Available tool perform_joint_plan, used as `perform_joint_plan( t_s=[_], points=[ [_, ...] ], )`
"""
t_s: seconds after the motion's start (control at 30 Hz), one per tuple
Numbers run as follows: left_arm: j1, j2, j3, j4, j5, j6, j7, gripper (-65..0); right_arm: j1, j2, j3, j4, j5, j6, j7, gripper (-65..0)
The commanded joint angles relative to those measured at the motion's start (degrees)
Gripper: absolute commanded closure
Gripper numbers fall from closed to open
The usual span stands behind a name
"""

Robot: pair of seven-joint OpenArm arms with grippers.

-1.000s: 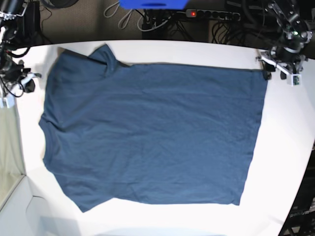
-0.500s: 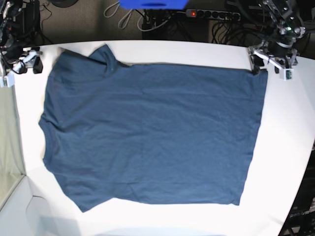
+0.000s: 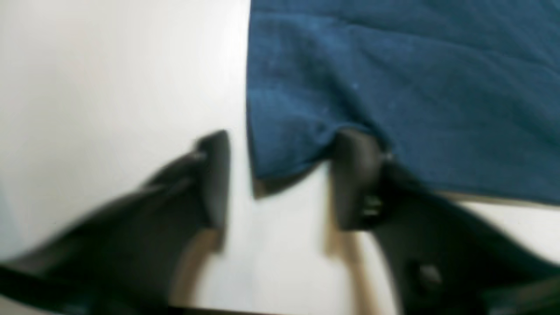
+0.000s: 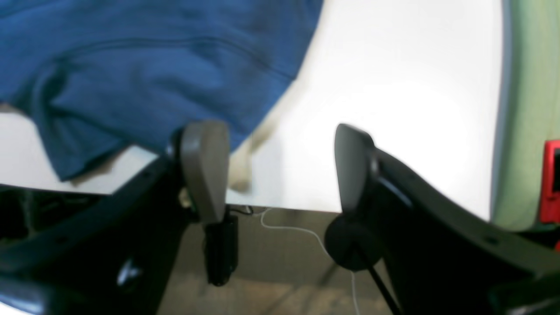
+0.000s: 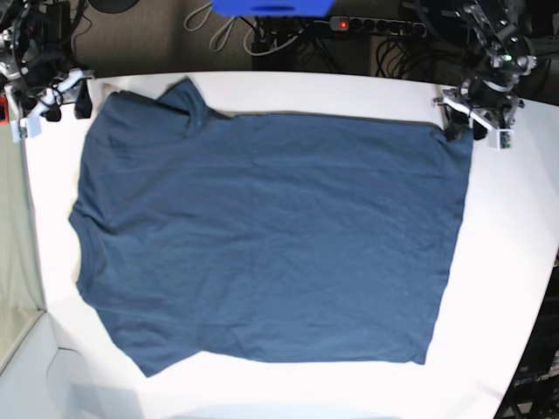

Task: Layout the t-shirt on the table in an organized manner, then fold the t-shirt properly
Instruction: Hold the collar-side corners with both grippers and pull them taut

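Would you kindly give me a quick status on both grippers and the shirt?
Left gripper open, straddling the t-shirt hem corner, not clamped. Right gripper open, empty, beside the sleeve. T-shirt flat on the table, unfolded. Nothing in the way.

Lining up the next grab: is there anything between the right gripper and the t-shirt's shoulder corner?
No. In the right wrist view only bare white table lies between the open right gripper and the t-shirt; one finger sits at the cloth's edge.

I see bare table [image 5: 515, 262] around the t-shirt [image 5: 271, 236], widest beside its hem; cables and a power strip [image 5: 376, 24] crowd the far edge.
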Motion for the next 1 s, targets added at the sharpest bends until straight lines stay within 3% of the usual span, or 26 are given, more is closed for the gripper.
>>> perform_joint_plan(
  t_s=[0.0,0.27,0.5,0.97],
  points=[
    [0.23,0.12,0.22,0.18,0.49,-0.38,1.88,-24.5,-0.62,-0.1,0.32,1.55,0.76,0.27,1.0,-38.6],
    [0.32,-0.15,1.19,0.62,0.49,-0.38,1.88,0.0,-2.29,-2.83,0.15,2.08,0.67,0.36,0.82,-39.2],
    [0.41,-0.24,1.1,0.8,0.49,-0.38,1.88,-0.1,-3.08,-3.0,-5.83,1.73,0.59,0.36,1.08,-39.3],
    [0.23,-0.24,0.92,0.8,0.49,-0.38,1.88,-0.1,-0.62,-1.42,-6.53,-5.83,0.67,0.36,1.52,-39.1]
  ],
)
